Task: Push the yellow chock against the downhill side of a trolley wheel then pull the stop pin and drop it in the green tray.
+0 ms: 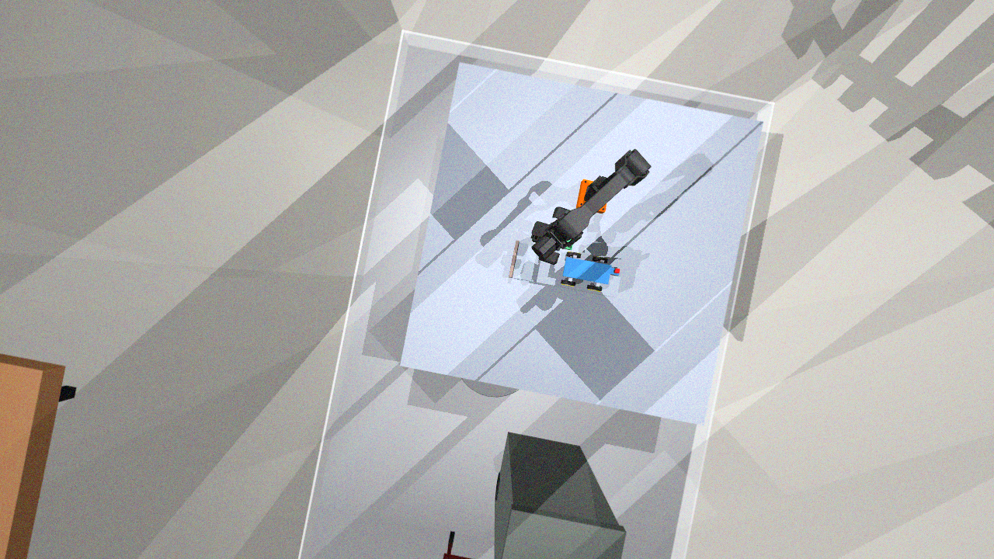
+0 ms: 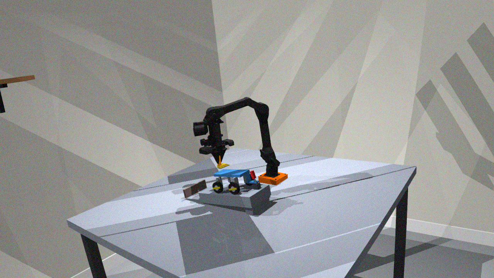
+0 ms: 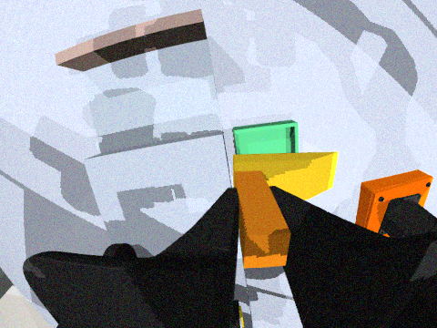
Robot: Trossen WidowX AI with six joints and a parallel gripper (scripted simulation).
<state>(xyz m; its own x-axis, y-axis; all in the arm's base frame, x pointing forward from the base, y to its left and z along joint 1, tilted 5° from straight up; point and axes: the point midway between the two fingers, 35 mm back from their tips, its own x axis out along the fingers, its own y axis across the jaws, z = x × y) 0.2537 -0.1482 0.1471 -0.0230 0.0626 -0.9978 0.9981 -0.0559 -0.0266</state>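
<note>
My gripper (image 2: 219, 161) (image 3: 250, 196) is shut on the orange handle of the yellow chock (image 2: 223, 165) (image 3: 291, 173). The chock hangs in the air, higher than the trolley's top in the exterior view. The blue trolley (image 1: 587, 269) (image 2: 232, 172) stands on the grey ramp (image 2: 224, 201) (image 3: 155, 169). The red-headed stop pin (image 1: 616, 271) (image 2: 252, 174) is at its uphill end. The green tray (image 3: 266, 138) lies beside the ramp, partly behind the chock in the wrist view; only a sliver of the tray (image 1: 569, 244) shows under the arm in the top view. The chock is hidden in the top view.
A brown board (image 1: 514, 259) (image 2: 195, 188) (image 3: 137, 38) stands upright across the ramp's downhill end. The arm's orange base (image 1: 582, 191) (image 2: 273, 178) (image 3: 366, 205) is on the tray's side of the ramp. The arm arches from it to the gripper.
</note>
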